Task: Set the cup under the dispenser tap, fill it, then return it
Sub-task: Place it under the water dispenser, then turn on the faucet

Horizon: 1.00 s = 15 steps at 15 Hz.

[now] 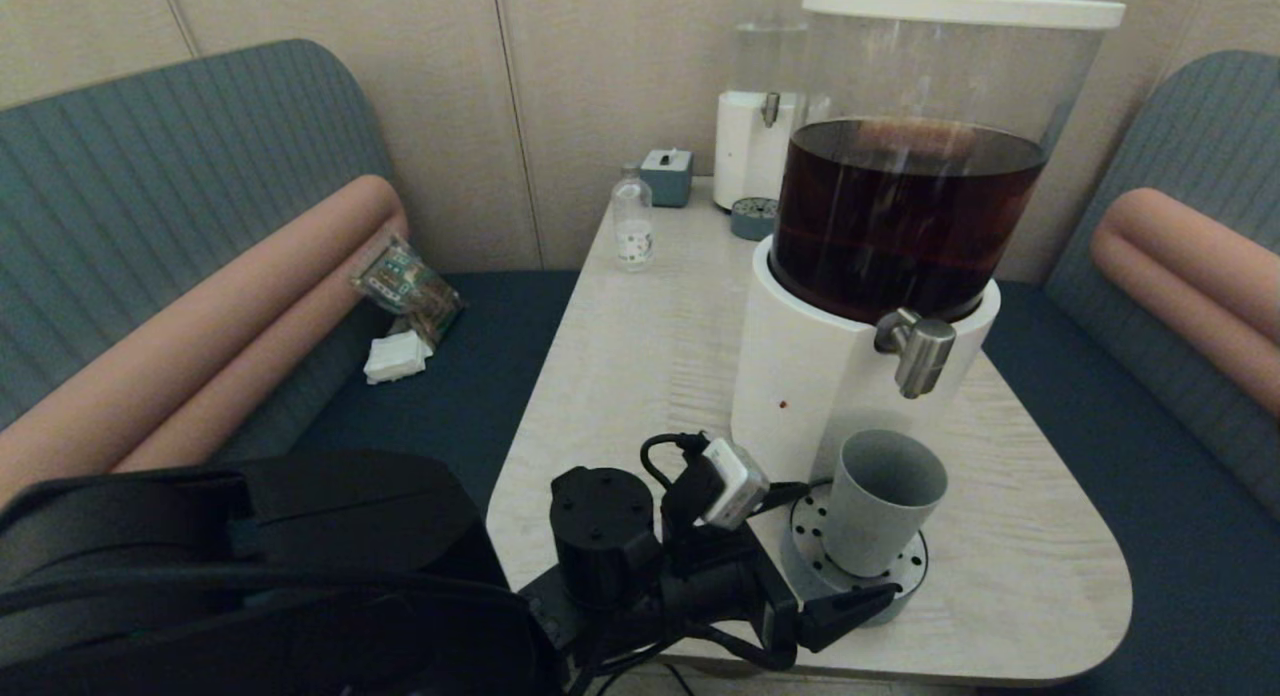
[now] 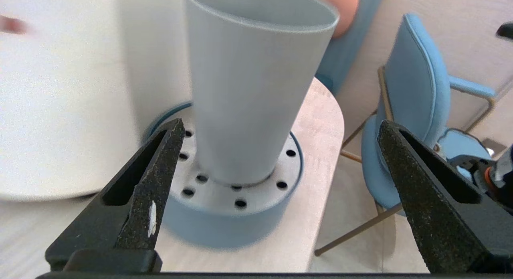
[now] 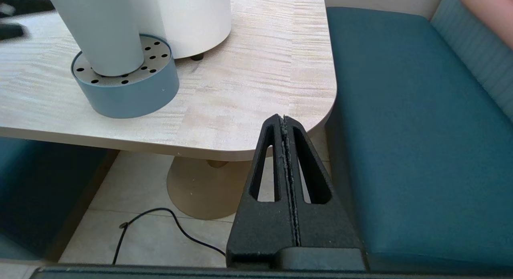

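The grey-blue cup (image 1: 880, 501) stands upright on the round perforated drip tray (image 1: 905, 573), directly below the steel dispenser tap (image 1: 918, 349) of the large dispenser with dark brown liquid (image 1: 900, 216). No liquid is seen falling from the tap. My left gripper (image 1: 835, 591) is open at the table's near edge, just in front of the tray. In the left wrist view the cup (image 2: 250, 86) rises ahead between the spread fingers (image 2: 156, 178), untouched. My right gripper (image 3: 283, 120) is shut and empty, low beside the table's right front corner, out of the head view.
A smaller clear-liquid dispenser (image 1: 765, 96) with its own drip tray (image 1: 752, 218), a small bottle (image 1: 632, 221) and a grey box (image 1: 667, 176) stand at the table's (image 1: 640, 356) far end. Teal benches flank the table. A blue chair (image 2: 421, 122) and a floor cable (image 3: 160, 219) lie beyond.
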Tool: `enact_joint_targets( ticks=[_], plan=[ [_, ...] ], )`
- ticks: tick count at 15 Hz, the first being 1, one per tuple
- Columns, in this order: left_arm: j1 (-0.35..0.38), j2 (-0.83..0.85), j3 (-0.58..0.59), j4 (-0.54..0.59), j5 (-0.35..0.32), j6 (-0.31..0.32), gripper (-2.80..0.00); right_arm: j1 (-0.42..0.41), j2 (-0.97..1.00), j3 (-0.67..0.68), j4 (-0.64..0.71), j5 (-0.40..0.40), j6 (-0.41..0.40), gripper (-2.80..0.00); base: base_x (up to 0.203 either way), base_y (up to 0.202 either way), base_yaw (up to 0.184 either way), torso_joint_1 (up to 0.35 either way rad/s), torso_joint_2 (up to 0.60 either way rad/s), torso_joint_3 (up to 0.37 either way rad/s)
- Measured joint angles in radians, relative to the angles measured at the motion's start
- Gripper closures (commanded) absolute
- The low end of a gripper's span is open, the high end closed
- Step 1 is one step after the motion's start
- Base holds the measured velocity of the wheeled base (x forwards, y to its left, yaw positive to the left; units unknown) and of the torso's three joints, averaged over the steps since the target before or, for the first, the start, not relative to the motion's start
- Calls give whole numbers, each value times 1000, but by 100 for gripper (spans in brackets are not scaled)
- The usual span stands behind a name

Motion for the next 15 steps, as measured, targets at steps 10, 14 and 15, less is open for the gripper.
enact_joint_targets(
  ticks=[10,14,15],
  plan=[
    [46,-472,305,0,276,-97,0,0,0,0,0,0,0,0,0,0,0,0,0,0],
    [208,-646,325,-1,429,-157,0,0,0,0,0,0,0,0,0,0,0,0,0,0],
    [273,-678,331,0,448,-166,0,0,0,0,0,0,0,0,0,0,0,0,0,0]
  ],
)
